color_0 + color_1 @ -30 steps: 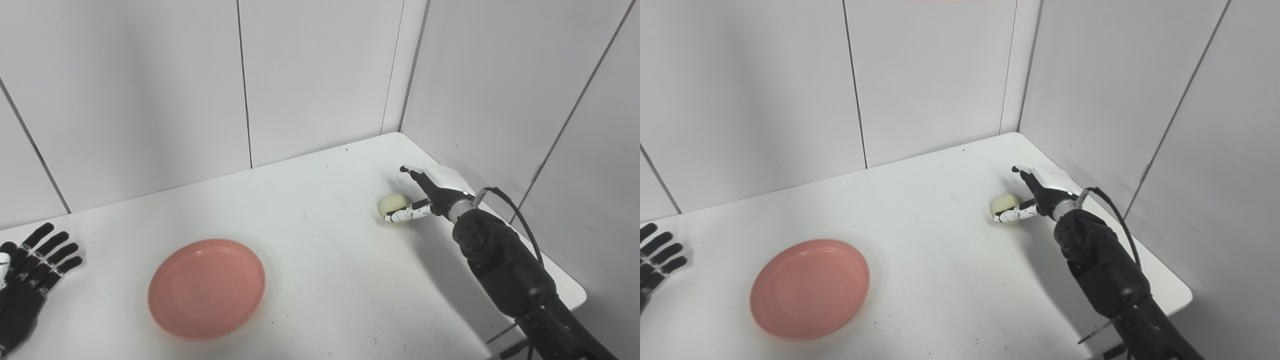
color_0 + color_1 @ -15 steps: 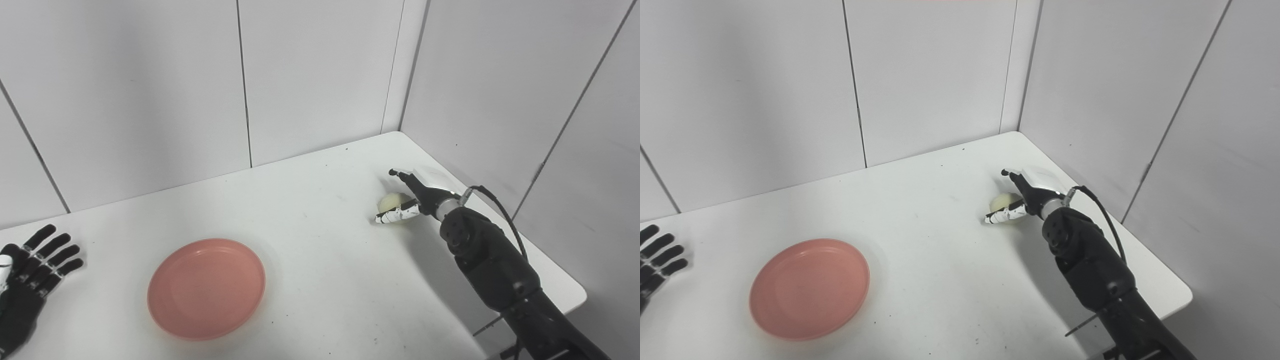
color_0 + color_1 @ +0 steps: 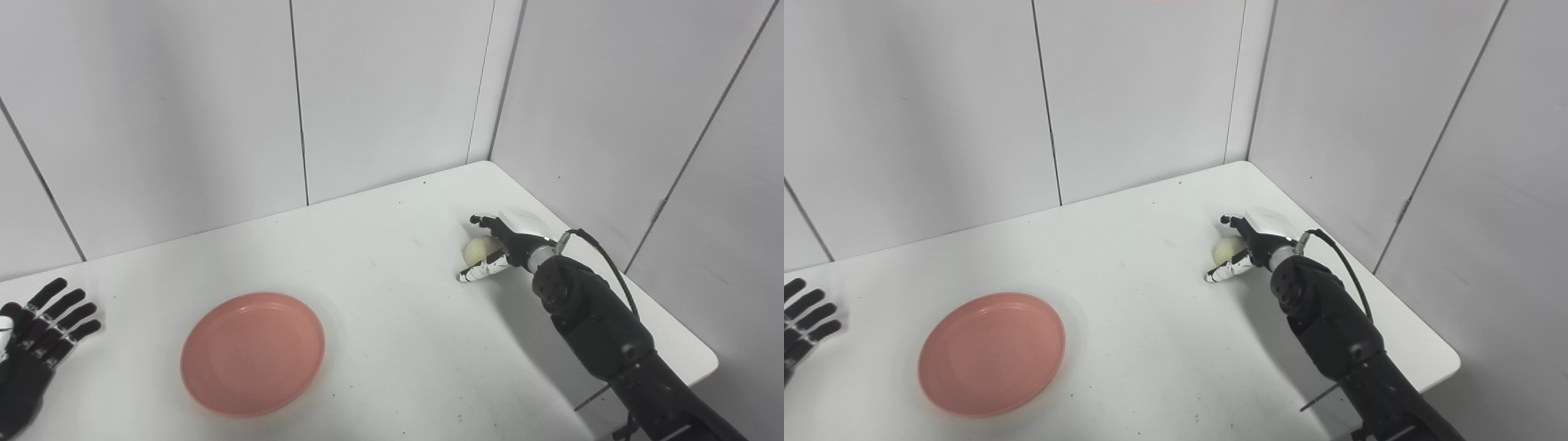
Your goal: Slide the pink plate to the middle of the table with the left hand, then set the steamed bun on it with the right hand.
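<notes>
The pink plate (image 3: 252, 353) lies flat on the white table (image 3: 392, 288), left of the middle and near the front edge. The pale steamed bun (image 3: 477, 250) rests on the table at the right. My right hand (image 3: 509, 242) is cupped around it: the fingers curl over its far side and the thumb lies along its near side, and they have not closed tight on it. My left hand (image 3: 33, 334) lies at the table's far left with its fingers spread and nothing in it, well apart from the plate.
White wall panels close off the table at the back and along the right side, just behind my right hand. The table's right corner edge (image 3: 704, 361) lies beside my right forearm. Small dark specks dot the tabletop.
My right hand has moved left and down onto the bun, and its straight fingers have curled over it. The bun has not moved. The plate and left hand have stayed put.
</notes>
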